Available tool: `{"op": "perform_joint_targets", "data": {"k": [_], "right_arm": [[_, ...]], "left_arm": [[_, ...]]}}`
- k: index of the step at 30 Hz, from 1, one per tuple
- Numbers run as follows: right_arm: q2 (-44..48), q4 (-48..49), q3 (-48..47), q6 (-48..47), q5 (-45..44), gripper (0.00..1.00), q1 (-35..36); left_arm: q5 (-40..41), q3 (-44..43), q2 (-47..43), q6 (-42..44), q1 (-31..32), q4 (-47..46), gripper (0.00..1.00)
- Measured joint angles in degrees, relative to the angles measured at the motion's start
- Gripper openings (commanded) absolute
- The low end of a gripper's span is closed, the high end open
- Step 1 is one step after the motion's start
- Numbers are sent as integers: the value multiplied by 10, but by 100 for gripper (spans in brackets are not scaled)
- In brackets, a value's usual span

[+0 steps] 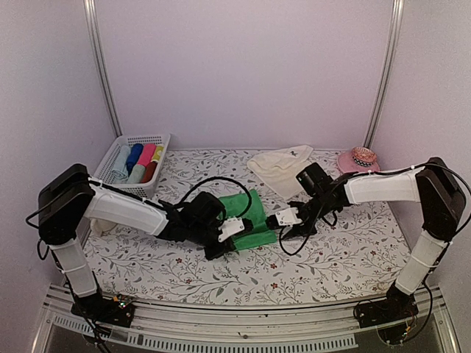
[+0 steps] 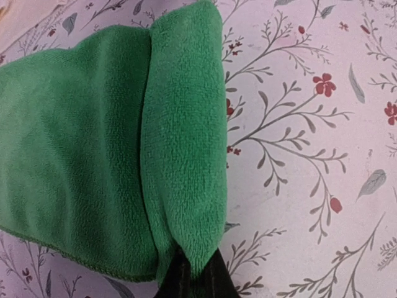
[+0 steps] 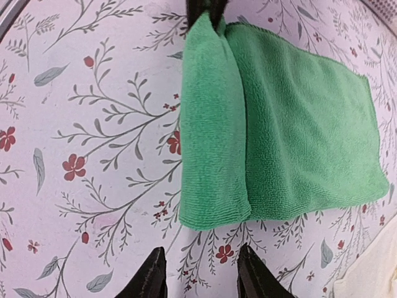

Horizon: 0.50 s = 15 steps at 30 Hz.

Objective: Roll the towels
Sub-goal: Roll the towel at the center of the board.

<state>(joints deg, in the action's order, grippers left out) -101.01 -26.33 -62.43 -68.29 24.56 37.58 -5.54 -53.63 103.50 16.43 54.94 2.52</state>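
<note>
A bright green towel lies mid-table with its near edge turned over into one fold; the rest lies flat. My left gripper is shut on the left end of that fold, its dark fingertips pinching the cloth. My right gripper stands open just off the fold's right end, nothing between its fingers. In the top view the right gripper is beside the towel's right edge. A cream-white towel lies loosely spread behind, its corner showing in the right wrist view.
A white basket at the back left holds several coloured rolls. A pink dish sits at the back right. The floral tablecloth covers the table; walls close off the back and sides.
</note>
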Motion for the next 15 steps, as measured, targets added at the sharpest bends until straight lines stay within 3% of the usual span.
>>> {"op": "perform_joint_targets", "data": {"k": [5, 15], "right_arm": [[59, 64, 77, -54, 17, 40, 15], [45, 160, 83, -61, 11, 40, 64]], "left_arm": [[-57, -4, 0, -18, -22, 13, 0], [-124, -25, 17, -43, -51, 34, 0]]}}
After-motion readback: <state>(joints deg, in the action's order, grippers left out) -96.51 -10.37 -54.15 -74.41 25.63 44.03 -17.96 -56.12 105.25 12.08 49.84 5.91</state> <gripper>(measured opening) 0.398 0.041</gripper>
